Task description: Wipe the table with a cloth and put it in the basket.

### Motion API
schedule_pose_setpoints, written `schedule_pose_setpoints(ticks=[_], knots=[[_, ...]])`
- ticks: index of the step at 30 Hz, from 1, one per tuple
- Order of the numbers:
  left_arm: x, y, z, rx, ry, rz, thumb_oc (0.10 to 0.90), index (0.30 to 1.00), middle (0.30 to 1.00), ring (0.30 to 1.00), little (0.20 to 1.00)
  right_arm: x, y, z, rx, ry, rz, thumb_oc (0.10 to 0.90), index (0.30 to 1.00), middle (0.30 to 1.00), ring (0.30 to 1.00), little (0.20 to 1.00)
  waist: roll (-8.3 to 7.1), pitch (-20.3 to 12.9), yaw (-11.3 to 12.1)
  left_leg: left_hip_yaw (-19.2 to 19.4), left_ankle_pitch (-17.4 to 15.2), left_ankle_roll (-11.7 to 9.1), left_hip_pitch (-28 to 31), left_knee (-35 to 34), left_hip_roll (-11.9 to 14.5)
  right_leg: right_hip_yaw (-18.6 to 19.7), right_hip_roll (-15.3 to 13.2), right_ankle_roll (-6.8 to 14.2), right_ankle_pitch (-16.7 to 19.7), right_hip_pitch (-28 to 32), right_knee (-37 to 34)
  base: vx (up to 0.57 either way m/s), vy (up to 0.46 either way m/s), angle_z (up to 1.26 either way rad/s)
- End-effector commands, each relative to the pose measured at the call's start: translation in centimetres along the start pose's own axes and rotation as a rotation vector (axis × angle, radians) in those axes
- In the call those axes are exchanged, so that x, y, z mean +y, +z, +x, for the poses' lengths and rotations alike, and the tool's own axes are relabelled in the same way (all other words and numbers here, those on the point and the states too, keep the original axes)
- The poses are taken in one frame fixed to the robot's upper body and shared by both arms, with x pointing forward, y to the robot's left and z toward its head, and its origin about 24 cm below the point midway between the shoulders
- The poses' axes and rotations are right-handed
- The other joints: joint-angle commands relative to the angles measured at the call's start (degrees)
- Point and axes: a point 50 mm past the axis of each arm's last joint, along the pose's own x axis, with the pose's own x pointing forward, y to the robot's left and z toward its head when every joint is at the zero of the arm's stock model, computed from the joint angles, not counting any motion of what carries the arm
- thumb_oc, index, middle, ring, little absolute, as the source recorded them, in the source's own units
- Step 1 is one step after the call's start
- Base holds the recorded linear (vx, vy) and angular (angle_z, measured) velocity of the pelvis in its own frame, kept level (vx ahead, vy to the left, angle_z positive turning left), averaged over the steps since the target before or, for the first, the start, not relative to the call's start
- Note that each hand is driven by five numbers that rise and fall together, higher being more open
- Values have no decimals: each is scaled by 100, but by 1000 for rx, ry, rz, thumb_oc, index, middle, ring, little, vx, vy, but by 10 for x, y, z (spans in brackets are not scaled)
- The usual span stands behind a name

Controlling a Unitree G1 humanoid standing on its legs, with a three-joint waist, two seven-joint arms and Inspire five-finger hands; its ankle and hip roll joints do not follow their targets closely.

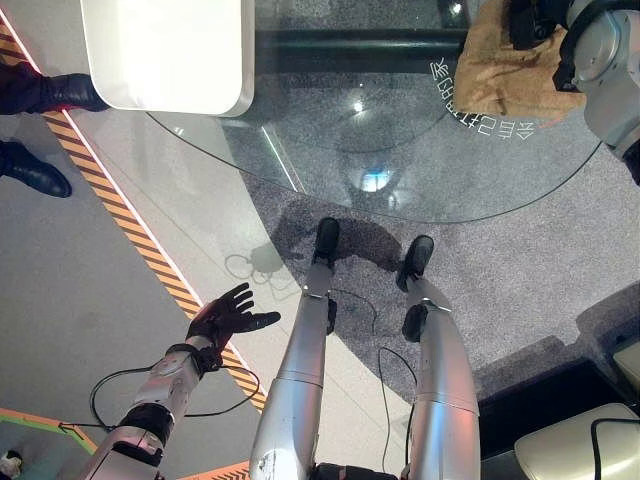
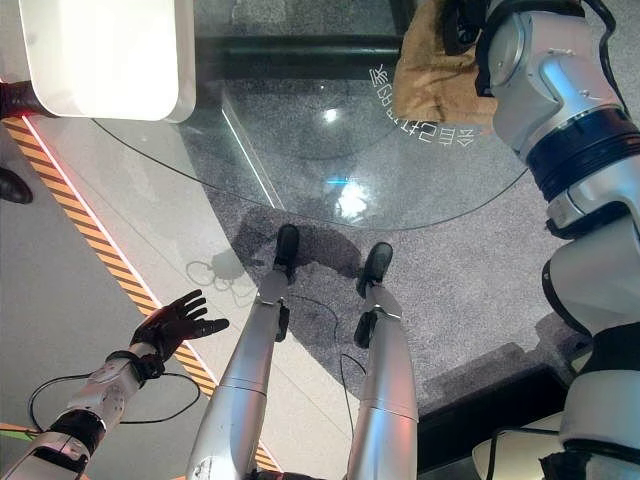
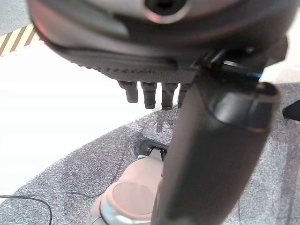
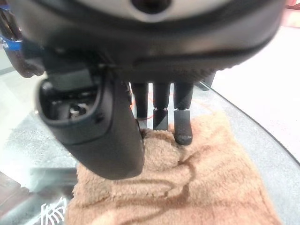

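Fingers closed on the fluffy tan cloth (image 4: 187, 187), the right hand (image 2: 470, 35) grips it over the round glass tabletop (image 1: 420, 180) for wiping; left hand (image 1: 225, 315) hangs open, idle.

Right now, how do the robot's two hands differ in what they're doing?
The right robot hand is up at the glass table, fingers closed on the brown cloth; the left robot hand hangs low beside the robot, over the floor, away from the table. The right one touches the cloth; the left one touches nothing, its fingers spread. Both are dark, with the left one's fingers fairly straight and the right one's curled.
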Motion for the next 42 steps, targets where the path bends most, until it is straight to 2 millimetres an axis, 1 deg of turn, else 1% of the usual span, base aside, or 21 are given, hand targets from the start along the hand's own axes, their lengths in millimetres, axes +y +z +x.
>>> schedule_pose_setpoints(ticks=[1, 14, 23, 28, 37, 42], knots=[[36, -33, -29, 103, 104, 1, 800, 900, 900, 900, 900, -20, -27, -8, 44, -75, -62, 800, 900, 900, 900, 900, -34, -81, 67, 132, -412, 296, 203, 105, -91, 21, 141, 233, -207, 366, -234, 0, 0, 0], [40, -30, -30, 94, 121, -6, 800, 900, 900, 900, 900, -25, -27, -13, 25, -116, -46, 800, 900, 900, 900, 900, -102, -81, -8, 157, -421, 303, 256, 65, -74, 36, 163, 250, -194, 422, -305, 0, 0, 0], [42, -33, -33, 91, 127, -11, 800, 900, 900, 900, 900, -26, -25, -18, -6, -132, -37, 800, 900, 900, 900, 900, -139, -81, -62, 172, -429, 313, 245, 81, -65, 60, 187, 251, -191, 424, -314, -1, 0, 0], [44, -30, -32, 89, 133, -13, 800, 900, 900, 900, 900, -26, -24, -20, -12, -131, -48, 800, 900, 900, 900, 900, -164, -81, -93, 172, -432, 307, 227, 85, -60, 68, 190, 263, -185, 421, -333, 0, 0, 0], [44, -28, -31, 90, 134, -9, 800, 900, 900, 900, 900, -20, -13, -21, -50, -82, -59, 800, 900, 900, 900, 900, -180, -81, -88, 168, -436, 310, 247, 79, -59, 50, 187, 276, -185, 448, -347, 0, 0, 0], [42, -27, -30, 89, 123, -1, 800, 900, 900, 900, 900, -20, -8, -19, -58, -93, -51, 800, 900, 900, 900, 900, -148, -81, -53, 156, -437, 309, 221, 93, -73, 36, 172, 275, -184, 435, -358, 0, 0, 0]])
